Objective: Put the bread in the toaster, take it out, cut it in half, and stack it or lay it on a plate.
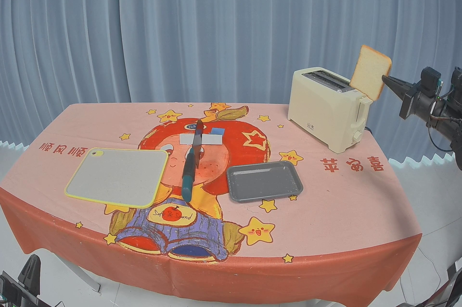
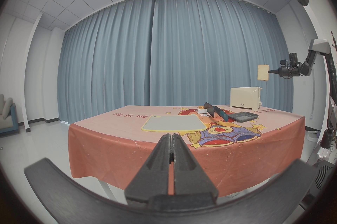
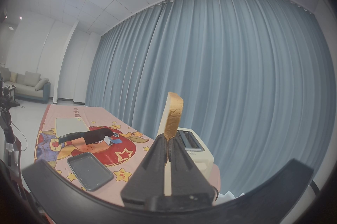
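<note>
Gripping the bread [image 1: 369,70] by its right edge, the right pincer [image 1: 385,78] sat at 3 o'clock in the head view and held the slice tilted in the air just above the toaster [image 1: 329,108]. That cream toaster stood at 2 o'clock on the surface [image 1: 337,216]. A cutting board [image 1: 118,176] lay at 9 o'clock and a grey rectangular plate [image 1: 263,181] near the centre, towards 4 o'clock. Between them lay the knife [image 1: 192,163], teal handle pointing to 6 o'clock and blade to 12, its tip across a small white block [image 1: 211,138].

From the left wrist view, the left pincer [image 2: 172,154] was pressed fully together with nothing in it, well short of the surface's edge. Beyond it lay the cutting board [image 2: 173,123], then the knife [image 2: 217,112] and the plate [image 2: 243,116], with the toaster [image 2: 245,97] behind. The bread [image 2: 263,72] hung above the toaster in the right pincer [image 2: 269,72].

From the right wrist view, the right pincer [image 3: 167,145] was clamped on the bread [image 3: 172,117], which stood nearly upright, crust edge on. The toaster [image 3: 191,145] sat just beneath, with the plate [image 3: 90,171], knife [image 3: 87,136] and cutting board [image 3: 71,125] farther off.
</note>
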